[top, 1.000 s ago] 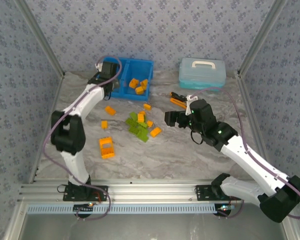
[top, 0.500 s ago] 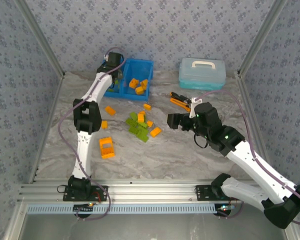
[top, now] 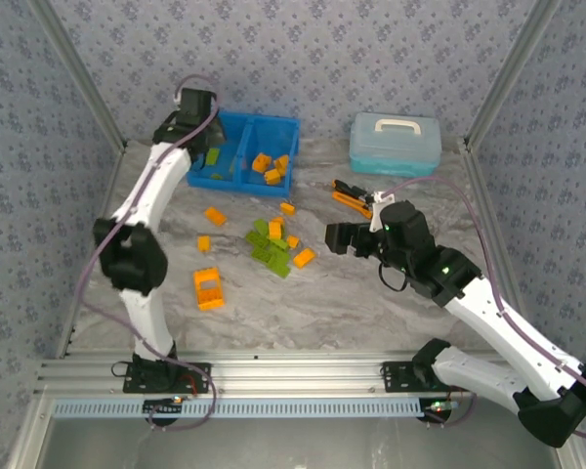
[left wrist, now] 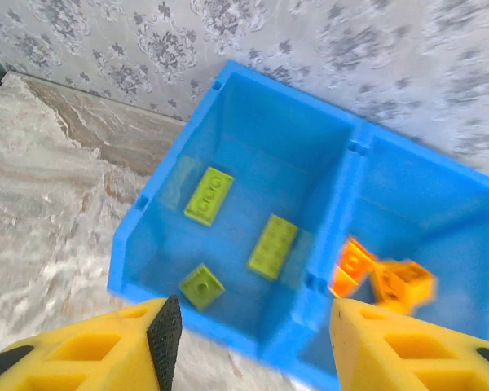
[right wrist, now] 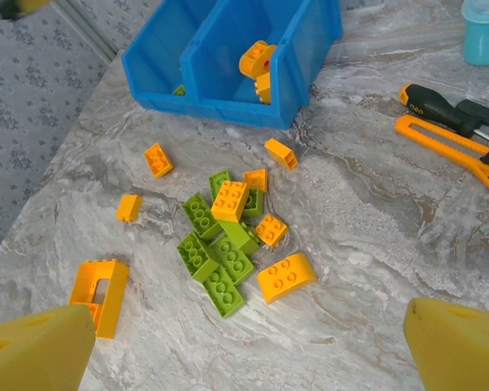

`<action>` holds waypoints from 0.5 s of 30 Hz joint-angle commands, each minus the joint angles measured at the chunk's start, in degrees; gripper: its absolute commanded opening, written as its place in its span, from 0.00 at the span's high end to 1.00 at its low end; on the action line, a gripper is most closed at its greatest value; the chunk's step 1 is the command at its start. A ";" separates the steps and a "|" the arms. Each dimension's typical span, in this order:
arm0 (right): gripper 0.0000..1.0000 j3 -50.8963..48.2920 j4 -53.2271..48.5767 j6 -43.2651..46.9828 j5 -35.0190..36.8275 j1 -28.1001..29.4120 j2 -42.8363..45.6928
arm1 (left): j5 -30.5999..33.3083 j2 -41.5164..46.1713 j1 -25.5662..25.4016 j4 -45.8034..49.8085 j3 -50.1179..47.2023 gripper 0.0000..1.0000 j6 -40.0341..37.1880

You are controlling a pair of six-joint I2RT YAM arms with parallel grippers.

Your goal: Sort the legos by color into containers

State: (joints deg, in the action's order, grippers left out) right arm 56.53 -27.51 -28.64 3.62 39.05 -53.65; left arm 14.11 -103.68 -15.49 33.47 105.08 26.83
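The blue bin point(top: 264, 125) stands at the back left, its two containers side by side. Three lime legos point(left wrist: 272, 246) lie in its left compartment point(left wrist: 244, 147), several orange legos point(left wrist: 387, 278) in the right one point(left wrist: 440, 212). My left gripper point(left wrist: 248, 350) hovers open just before the bin's near wall, nothing between its fingers; from above it point(top: 199, 125) sits at the bin's left end. A heap of lime and orange legos point(right wrist: 228, 236) lies mid-table, with a large orange block point(right wrist: 102, 293) to its left. My right gripper point(right wrist: 248, 358) hangs open above the table, right of the heap point(top: 273, 244).
A pale blue lidded case point(top: 396, 142) stands at the back right. Orange-and-black hand tools point(right wrist: 452, 130) lie on the marble between the case and the heap. Loose orange bricks point(right wrist: 157, 159) sit near the bin's front. Patterned walls close in the left, right and back.
My left gripper has drawn up from the bin's left compartment, and its jaws have parted. The right gripper has barely shifted.
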 commanded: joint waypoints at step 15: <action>0.00 0.09 3.73 0.23 0.48 0.26 -5.84 | -6.43 19.91 -21.47 -5.22 -50.09 0.40 45.83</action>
State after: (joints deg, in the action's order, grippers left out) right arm 56.16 -25.10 -28.73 4.01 39.05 -59.59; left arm 10.04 -80.97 -36.49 31.14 54.83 63.57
